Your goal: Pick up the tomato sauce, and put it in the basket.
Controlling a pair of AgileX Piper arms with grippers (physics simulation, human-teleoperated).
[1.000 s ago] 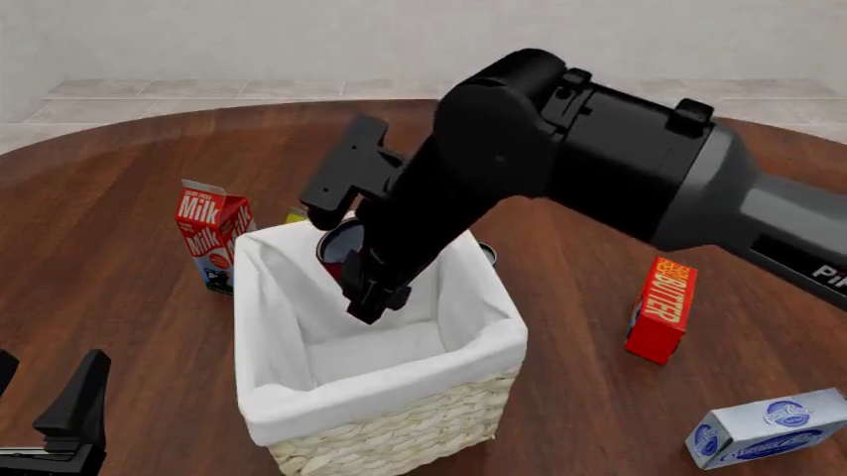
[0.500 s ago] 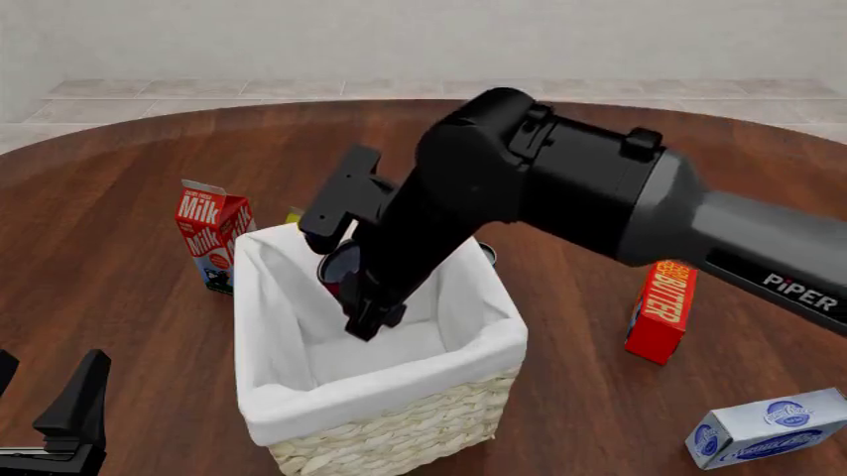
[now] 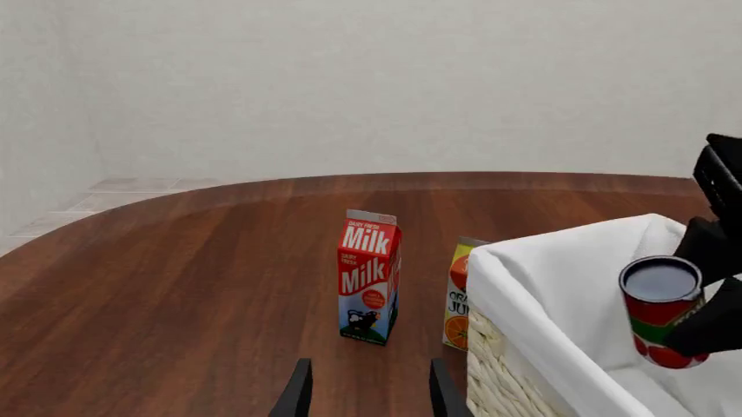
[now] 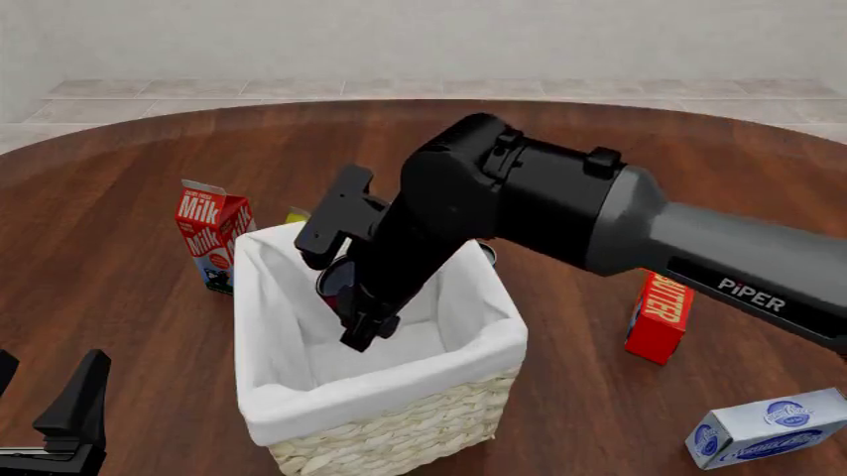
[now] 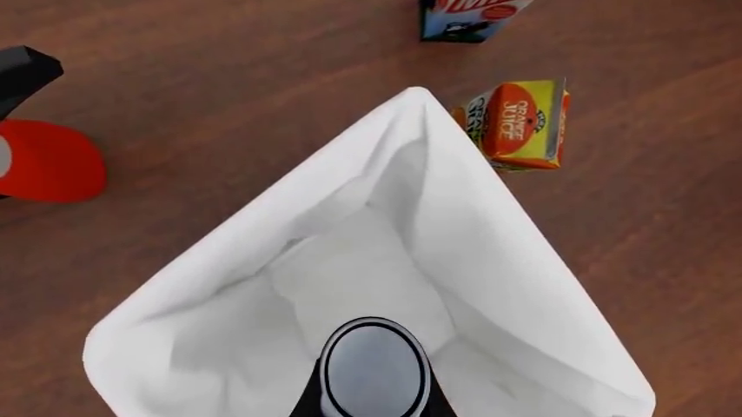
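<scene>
The tomato sauce can [image 4: 332, 282], red with a green band and a grey lid, is held upright in my right gripper [image 4: 352, 315], which is shut on it. The can hangs inside the mouth of the wicker basket [image 4: 397, 421], just below the white liner's rim and above the floor. The right wrist view looks straight down on the lid [image 5: 374, 369] over the liner [image 5: 232, 269]. The left wrist view shows the can [image 3: 663, 314] inside the basket [image 3: 519, 287]. My left gripper [image 4: 40, 395] is open and empty at the near left, apart from the basket.
A milk carton [image 4: 212, 236] and an orange juice carton [image 3: 460, 295] stand left of and behind the basket. A red butter box [image 4: 661, 312] and a blue-white box [image 4: 768, 424] are to the right. A dark can [image 4: 489, 254] peeks out behind the basket.
My right arm has moved down and slightly left, lowering the can deeper into the basket. The left arm has not moved.
</scene>
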